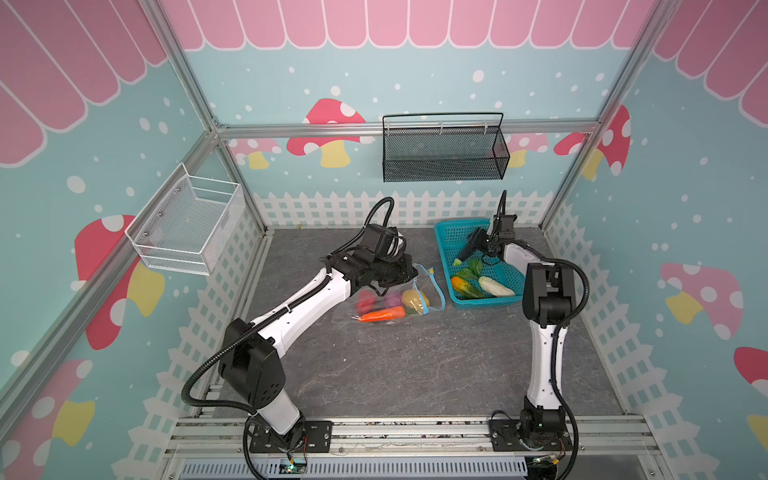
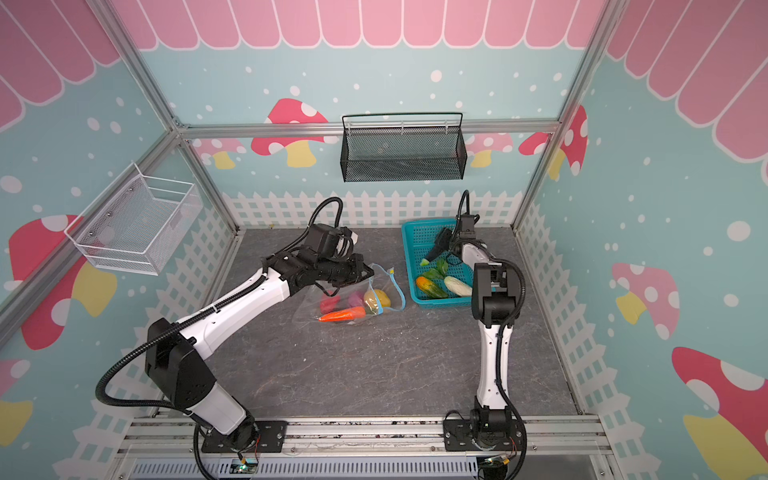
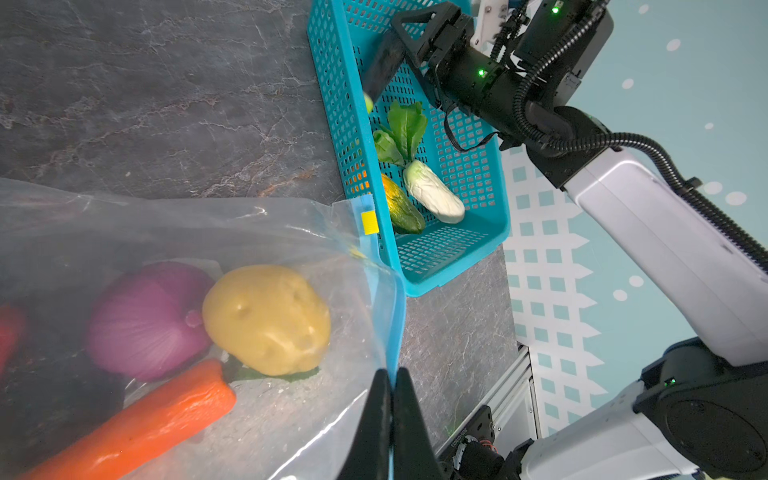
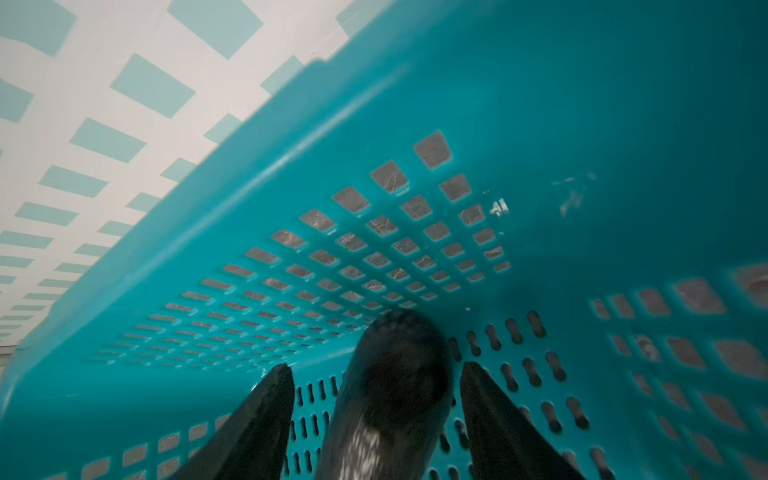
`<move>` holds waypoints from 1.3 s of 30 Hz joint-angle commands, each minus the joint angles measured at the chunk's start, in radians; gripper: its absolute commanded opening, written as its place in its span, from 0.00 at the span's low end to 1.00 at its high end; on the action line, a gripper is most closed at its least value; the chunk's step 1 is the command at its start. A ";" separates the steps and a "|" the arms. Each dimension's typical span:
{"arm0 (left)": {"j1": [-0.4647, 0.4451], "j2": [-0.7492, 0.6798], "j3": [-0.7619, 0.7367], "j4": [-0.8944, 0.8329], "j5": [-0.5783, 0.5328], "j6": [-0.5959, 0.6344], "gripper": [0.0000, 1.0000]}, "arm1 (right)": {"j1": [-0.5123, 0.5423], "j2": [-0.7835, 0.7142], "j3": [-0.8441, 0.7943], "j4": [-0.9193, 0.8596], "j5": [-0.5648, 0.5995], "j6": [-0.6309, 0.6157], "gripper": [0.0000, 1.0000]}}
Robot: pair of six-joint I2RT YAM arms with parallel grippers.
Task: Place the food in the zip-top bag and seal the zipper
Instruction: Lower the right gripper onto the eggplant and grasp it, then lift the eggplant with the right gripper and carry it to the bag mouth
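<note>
The clear zip-top bag (image 1: 386, 299) lies on the grey floor and holds a carrot (image 3: 145, 428), a purple onion (image 3: 149, 320), a yellow piece (image 3: 268, 318) and a red piece (image 3: 10, 328). My left gripper (image 3: 392, 374) is shut on the bag's blue zipper (image 3: 395, 316), which gapes open; its yellow slider (image 3: 369, 222) sits at the far end. My right gripper (image 4: 376, 365) is inside the turquoise basket (image 1: 449, 230), open around a dark, green-tipped vegetable (image 3: 382, 66), with gaps on both sides of it.
The basket also holds a white leafy radish (image 3: 434, 193), green leaves (image 3: 405, 129) and an orange-green piece (image 3: 401, 208). A black mesh basket (image 1: 444, 149) hangs on the back wall. A white wire basket (image 1: 187, 224) hangs on the left wall.
</note>
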 commanded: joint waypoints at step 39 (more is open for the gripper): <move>0.023 -0.034 -0.005 -0.012 -0.009 0.016 0.00 | -0.011 0.029 0.032 0.059 -0.249 0.087 0.41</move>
